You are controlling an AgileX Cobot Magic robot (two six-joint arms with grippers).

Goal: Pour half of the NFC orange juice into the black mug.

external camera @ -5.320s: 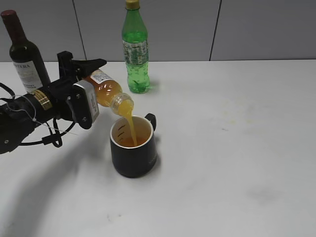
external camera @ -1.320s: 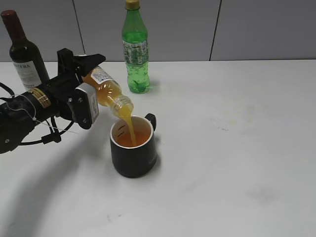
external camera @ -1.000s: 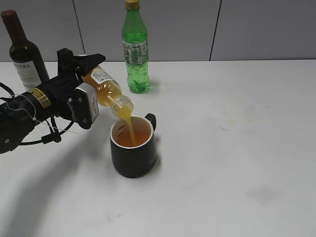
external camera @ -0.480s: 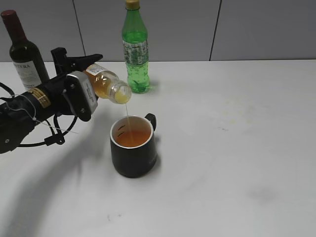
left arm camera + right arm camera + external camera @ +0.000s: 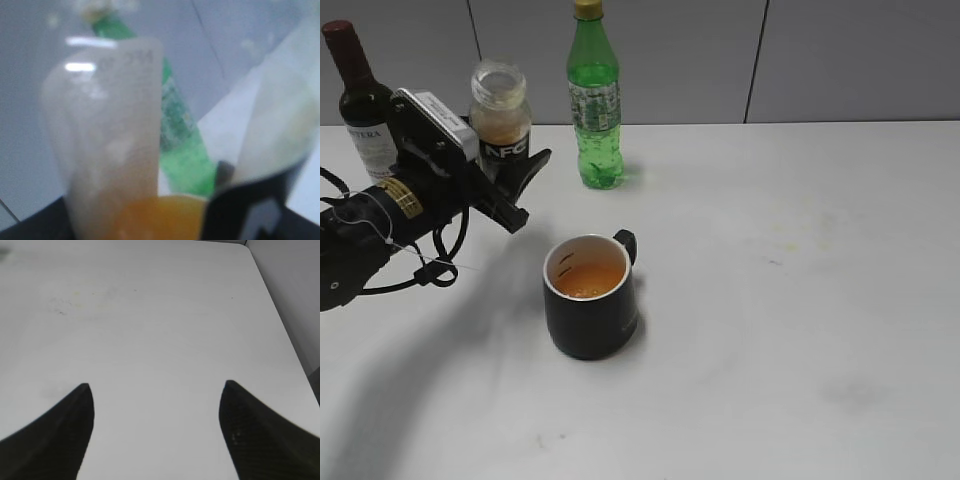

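Right, small clear plastic NFC orange juice bottle (image 5: 500,122) is upright, uncapped, pinched in the left gripper (image 5: 510,175) above the white table (image 5: 770,300), left of the squat black mug (image 5: 590,297) (orange liquid inside). Tall green soda bottle (image 5: 594,96) behind. Right gripper (image 5: 156,390) fingers spread, holding nothing.

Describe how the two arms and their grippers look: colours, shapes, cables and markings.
The left arm is black, with a brass-coloured ring near the wrist, thin black cables looping beside it, and a grey rectangular plate by the left gripper, whose fingers are black and pointed. The right gripper shows only two dark, tapering fingers with a faint woven texture; its arm is out of view.
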